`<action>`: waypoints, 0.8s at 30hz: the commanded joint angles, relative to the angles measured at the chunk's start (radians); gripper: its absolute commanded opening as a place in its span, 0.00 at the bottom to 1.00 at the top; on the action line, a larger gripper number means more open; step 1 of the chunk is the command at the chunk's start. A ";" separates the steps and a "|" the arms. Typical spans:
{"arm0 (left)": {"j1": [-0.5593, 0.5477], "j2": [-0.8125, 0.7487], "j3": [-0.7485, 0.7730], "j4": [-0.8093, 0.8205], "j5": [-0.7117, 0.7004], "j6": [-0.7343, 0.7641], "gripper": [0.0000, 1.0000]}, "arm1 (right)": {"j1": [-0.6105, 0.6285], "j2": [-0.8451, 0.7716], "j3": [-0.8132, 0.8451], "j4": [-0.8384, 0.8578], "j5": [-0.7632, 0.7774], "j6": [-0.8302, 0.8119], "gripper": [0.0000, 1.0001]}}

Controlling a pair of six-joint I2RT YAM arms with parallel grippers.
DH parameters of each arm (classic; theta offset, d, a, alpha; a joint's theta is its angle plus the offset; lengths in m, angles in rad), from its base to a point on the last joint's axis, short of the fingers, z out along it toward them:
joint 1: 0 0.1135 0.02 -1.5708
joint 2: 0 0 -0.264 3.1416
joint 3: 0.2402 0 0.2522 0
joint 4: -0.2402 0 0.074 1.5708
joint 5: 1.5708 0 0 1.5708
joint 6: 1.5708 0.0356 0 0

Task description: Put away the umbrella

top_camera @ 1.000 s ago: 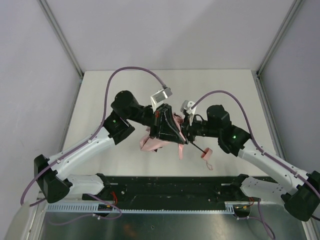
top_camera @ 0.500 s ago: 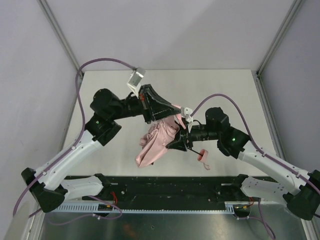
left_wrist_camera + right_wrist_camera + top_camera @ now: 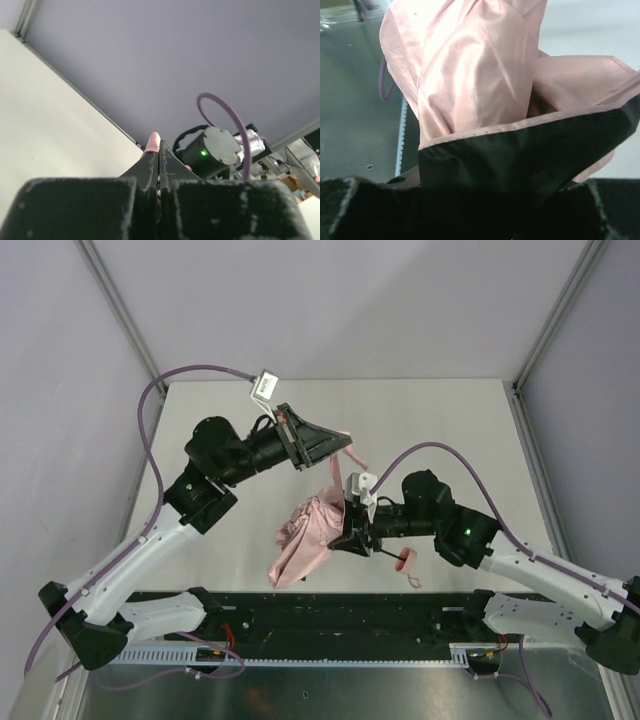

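Left gripper is raised over the middle of the worktop, its jaws pressed together on a thin pink strip. In its own wrist view only the tip of that strip pokes out past the closed fingers. The strip runs down toward 5 o'clock to the umbrella. It looks like the closing strap, though it could be a canopy edge.

The canopy hangs loose and crumpled, trailing toward 7 o'clock, with pale pink outside and the dark lining showing. It seems lifted clear of the worktop, not resting on it.

Right gripper pinches the umbrella where the fabric gathers around the shaft. Its wrist view is filled with bunched cloth. The handle and wrist loop stick out at 4 o'clock beyond it.

The step in hand looks like tidying the canopy: one arm steadies the stem while the other draws the strip taut. The folds are not yet wrapped. The next move probably calls for letting go of the strip with the left gripper while the right grip stays firm.
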 commanded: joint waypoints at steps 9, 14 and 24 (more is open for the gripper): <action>0.082 0.055 -0.052 -0.042 0.164 -0.115 0.00 | 0.193 -0.046 -0.007 -0.160 0.623 -0.259 0.00; 0.088 0.090 -0.050 -0.042 0.271 -0.108 0.00 | 0.250 -0.020 -0.005 -0.188 0.751 -0.328 0.00; 0.086 0.022 -0.047 0.025 0.488 0.020 0.00 | 0.215 -0.059 0.002 -0.182 0.749 -0.315 0.00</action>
